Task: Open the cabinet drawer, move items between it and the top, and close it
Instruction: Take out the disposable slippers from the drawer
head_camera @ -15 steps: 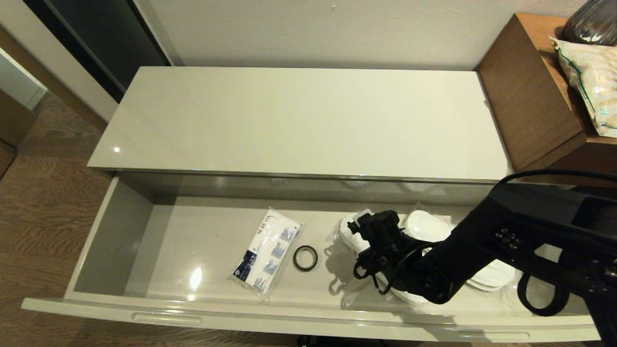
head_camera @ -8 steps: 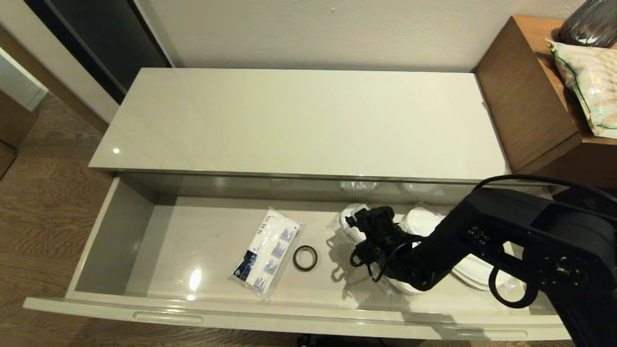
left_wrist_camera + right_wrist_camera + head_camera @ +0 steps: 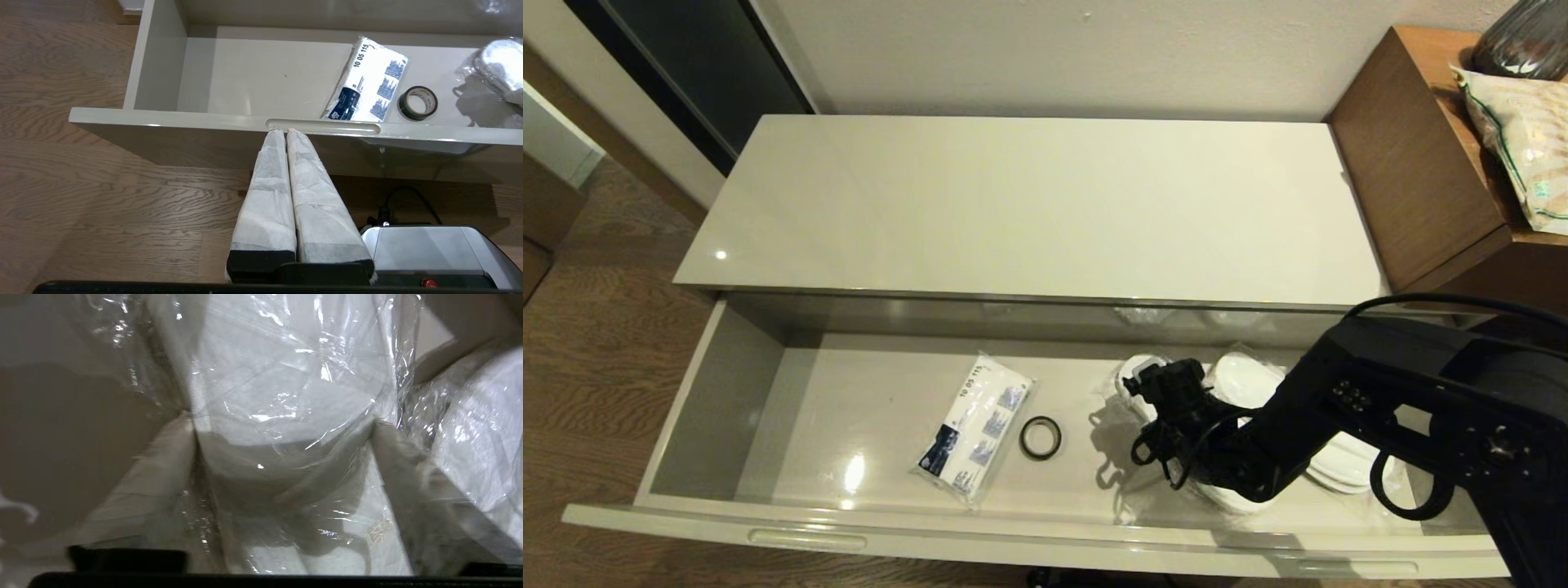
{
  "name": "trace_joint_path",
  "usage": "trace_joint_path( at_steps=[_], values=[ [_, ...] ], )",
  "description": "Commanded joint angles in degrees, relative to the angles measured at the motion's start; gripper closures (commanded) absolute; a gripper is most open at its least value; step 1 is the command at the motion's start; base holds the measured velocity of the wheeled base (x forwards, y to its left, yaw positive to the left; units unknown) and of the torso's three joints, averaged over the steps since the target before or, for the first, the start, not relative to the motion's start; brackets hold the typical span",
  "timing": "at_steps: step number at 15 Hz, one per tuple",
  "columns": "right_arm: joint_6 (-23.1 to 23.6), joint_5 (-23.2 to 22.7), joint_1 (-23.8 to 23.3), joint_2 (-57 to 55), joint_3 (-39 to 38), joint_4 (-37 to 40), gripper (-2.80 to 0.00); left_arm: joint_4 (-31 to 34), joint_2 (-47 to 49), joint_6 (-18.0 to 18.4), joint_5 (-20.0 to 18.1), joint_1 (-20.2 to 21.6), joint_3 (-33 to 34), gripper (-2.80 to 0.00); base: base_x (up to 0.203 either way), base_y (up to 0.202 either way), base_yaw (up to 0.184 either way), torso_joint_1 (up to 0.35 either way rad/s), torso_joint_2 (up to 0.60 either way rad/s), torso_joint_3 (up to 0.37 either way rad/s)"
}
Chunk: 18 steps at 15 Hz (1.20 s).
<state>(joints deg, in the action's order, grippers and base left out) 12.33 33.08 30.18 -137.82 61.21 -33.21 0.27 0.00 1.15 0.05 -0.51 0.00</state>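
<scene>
- Head view shows the cabinet top (image 3: 1029, 204), a long glossy cream slab, bare of items, with a brown wooden desk (image 3: 1413, 163) rising at its right end.
- The cabinet drawer (image 3: 711, 392) is pulled fully out below the top, so the opening step looks done.
- The right arm reaches down into the right part of the drawer, and the right gripper (image 3: 282, 428) sits over the nearer of two wrapped slipper pairs.
- The slippers (image 3: 1347, 465) lie on the drawer floor at its right end, flat, white and wrapped in clear plastic; the second pair is just beside the first.
- In the right wrist view the fingers (image 3: 163, 457) stand wide, one on each side of the rounded end of the slipper pack (image 3: 286, 388), with plastic film draped across them; they have not pinched it.
- The left gripper (image 3: 284, 131) is parked outside the drawer, its fingers pressed together with tips at the front panel's handle slot (image 3: 322, 126).
- A blue-and-white printed packet (image 3: 976, 425) and a small roll of black tape (image 3: 1040, 437) lie mid-drawer, well apart from the slippers.
- The step in hand appears to be grasping a slipper pair for transfer to the top.
- Next, the fingers should close on the pack itself, not loose film, then lift clear of the drawer's back edge.
</scene>
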Motion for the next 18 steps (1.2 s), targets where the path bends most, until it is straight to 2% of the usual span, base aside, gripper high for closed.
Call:
trace_joint_path(
  at_steps=[1, 6, 10, 11, 14, 18],
  values=[
    [0.07, 0.85, 0.31, 0.54, -0.39, -0.72, 0.0, -0.01, 0.0, 0.0, 0.03, -0.02, 0.0, 0.0, 0.0, 0.0, 0.0, 0.0, 0.0, 0.0],
    [-0.03, 1.1, 1.36, 5.4, 0.64, 0.25, 0.0, -0.01, 0.0, 0.0, 0.03, -0.02, 0.0, 0.0, 0.0, 0.0, 0.0, 0.0, 0.0, 0.0],
    [-0.42, 1.37, 2.47, 16.02, 0.59, 8.43, 0.0, -0.01, 0.0, 0.0, 0.03, -0.02, 0.0, 0.0, 0.0, 0.0, 0.0, 0.0, 0.0, 0.0],
    [-1.31, 1.37, 2.9, 18.13, 0.46, 11.8, 0.0, -0.01, 0.0, 0.0, 0.03, -0.02, 0.0, 0.0, 0.0, 0.0, 0.0, 0.0, 0.0, 0.0],
    [-7.78, 1.41, 4.47, 23.15, 0.68, 25.17, 0.0, -0.01, 0.0, 0.0, 0.03, -0.02, 0.0, 0.0, 0.0, 0.0, 0.0, 0.0, 0.0, 0.0],
    [-14.3, 1.45, 7.92, 28.85, 0.5, 36.4, 0.0, -0.01, 0.0, 0.0, 0.03, -0.02, 0.0, 0.0, 0.0, 0.0, 0.0, 0.0, 0.0, 0.0]
  ],
)
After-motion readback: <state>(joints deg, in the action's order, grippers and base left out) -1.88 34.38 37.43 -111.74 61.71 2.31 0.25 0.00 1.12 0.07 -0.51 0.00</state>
